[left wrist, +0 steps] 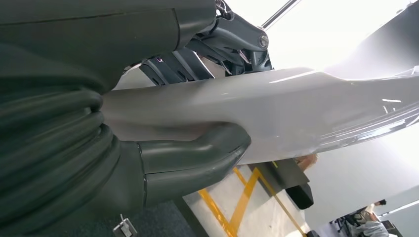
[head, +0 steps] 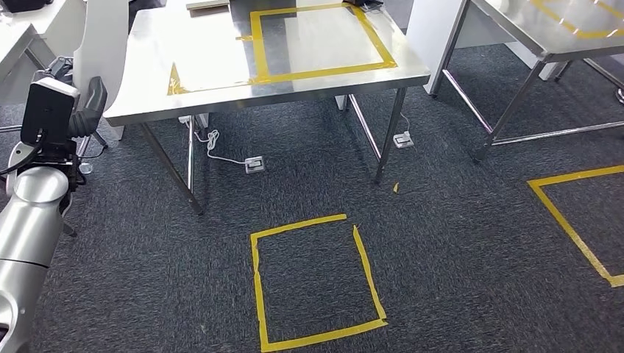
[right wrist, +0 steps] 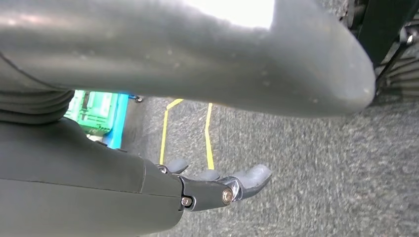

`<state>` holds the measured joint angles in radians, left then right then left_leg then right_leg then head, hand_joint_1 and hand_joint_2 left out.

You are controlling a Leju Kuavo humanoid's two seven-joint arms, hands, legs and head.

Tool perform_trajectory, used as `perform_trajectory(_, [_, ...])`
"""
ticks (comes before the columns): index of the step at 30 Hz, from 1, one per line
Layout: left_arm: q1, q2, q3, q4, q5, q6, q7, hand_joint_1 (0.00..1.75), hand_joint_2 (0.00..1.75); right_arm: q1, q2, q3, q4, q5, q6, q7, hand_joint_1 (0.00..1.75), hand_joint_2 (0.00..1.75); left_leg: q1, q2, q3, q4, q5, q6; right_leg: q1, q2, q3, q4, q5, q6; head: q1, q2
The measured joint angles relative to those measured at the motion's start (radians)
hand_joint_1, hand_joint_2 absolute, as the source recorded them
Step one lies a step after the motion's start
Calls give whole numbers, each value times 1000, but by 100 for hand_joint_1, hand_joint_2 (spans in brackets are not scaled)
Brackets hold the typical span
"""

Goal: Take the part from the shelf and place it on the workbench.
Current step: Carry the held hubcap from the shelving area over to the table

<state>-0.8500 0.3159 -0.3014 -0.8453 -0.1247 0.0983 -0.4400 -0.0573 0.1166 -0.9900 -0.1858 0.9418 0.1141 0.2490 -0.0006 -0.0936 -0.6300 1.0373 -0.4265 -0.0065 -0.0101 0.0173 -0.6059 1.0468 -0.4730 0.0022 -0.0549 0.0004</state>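
I see my left hand [left wrist: 163,123] gripping the white part [left wrist: 296,113], thumb under it, dark fingers clamped over the top. In the head view the part [head: 103,44] stands up at the workbench's left edge, above my left arm. The steel workbench [head: 221,66] carries a yellow tape square [head: 320,40]; another tape square [head: 316,283] marks the carpet. My right hand [right wrist: 217,185] hangs over the carpet, fingers loose and apart, holding nothing.
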Motion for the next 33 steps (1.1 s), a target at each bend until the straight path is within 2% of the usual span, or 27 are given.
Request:
perform_trajectory(4, [-5, 0, 1, 7, 0, -3, -1, 175, 175, -3, 0, -8, 0, -8, -15, -1, 0, 0, 1, 5, 4, -10, 5, 6, 2, 2, 3, -5, 8, -7, 0, 0])
perform_trajectory(10, [-10, 0, 1, 16, 0, -3, -3, 175, 175, -1, 0, -18, 0, -9, -22, 0, 0, 0, 0, 15, 10, -16, 5, -1, 0, 11, 2, -5, 10, -12, 0, 0])
perform_trajectory(14, [-11, 0, 3, 20, 0, -3, -7, 175, 175, -1, 2, -22, 0, -7, -19, 0, 0, 0, -3, 17, 8, -14, -1, 6, -3, 11, 3, -7, 9, -8, 0, 0])
perform_trajectory(17, [-11, 1, 7, 19, 1, -3, -10, 175, 175, -2, 1, -23, 0, -3, -18, 0, 0, 0, 2, 20, 25, -40, 5, 12, -1, 5, 4, -3, 1, 3, 1, 0])
perform_trajectory(19, [-11, 1, 8, 19, 3, -3, -11, 175, 175, -2, -1, -23, 0, -1, -18, 0, 0, 0, 9, 25, 40, -55, 11, 15, 0, -2, -31, 71, -35, 11, 7, 0])
perform_trajectory(21, [-9, 1, 9, 21, 6, -5, -12, 175, 175, -1, -1, -23, 0, 0, -18, 0, 0, 0, 10, 27, 42, -53, 6, 18, -4, -3, -98, 189, -83, 21, 12, 0])
perform_trajectory(22, [-5, 0, 10, 22, 8, -6, -12, 175, 175, 0, -1, -24, 0, 0, -18, 0, 0, 0, 11, 28, 42, -49, 2, 17, -8, -4, -124, 228, -90, 26, 12, 0])
perform_trajectory(23, [-2, 0, 10, 23, 9, -7, -13, 175, 175, 0, -1, -24, 0, 1, -18, 1, 0, 0, 13, 27, 42, -44, -4, 14, -12, -4, -134, 234, -78, 31, 13, 0])
perform_trajectory(24, [0, -1, 10, 23, 10, -8, -13, 175, 175, 1, -2, -24, 0, 1, -18, 2, 0, 0, 16, 27, 42, -36, -11, 10, -16, -4, -124, 203, -51, 36, 13, 0])
perform_trajectory(25, [2, -2, 10, 23, 10, -8, -14, 175, 175, 1, -2, -24, 0, 1, -18, 2, 0, 0, 20, 27, 42, -25, -20, 4, -20, -4, -98, 142, -15, 41, 14, 0])
perform_trajectory(26, [3, -2, 10, 22, 11, -9, -14, 175, 175, 0, -2, -24, 0, 1, -18, 2, 0, 0, 22, 26, 41, -15, -30, -4, -22, -2, -71, 86, 9, 43, 15, 0])
perform_trajectory(27, [3, -1, 11, 22, 11, -9, -15, 175, 175, 0, -1, -24, 0, 1, -18, 1, 0, 0, 22, 26, 38, -4, -41, -11, -23, 0, -49, 43, 23, 39, 16, 0])
perform_trajectory(28, [3, -1, 11, 22, 11, -10, -16, 175, 175, 1, -1, -24, 0, 1, -18, 1, 0, 0, 21, 25, 37, 2, -49, -19, -22, 1, -36, 20, 24, 33, 17, 0])
perform_trajectory(31, [3, -2, 13, 22, 11, -14, -20, 175, 175, 1, 0, -25, 0, 1, -18, 3, 0, 0, 20, 24, 44, 0, -61, -37, -19, -3, -24, 15, 9, 4, 20, 0])
perform_trajectory(33, [1, -2, 14, 21, 11, -15, -22, 175, 175, 1, 0, -25, 0, 1, -18, 4, 0, 0, 19, 48, 35, 29, -74, -44, -21, -8, -9, 9, 2, -10, 17, 0])
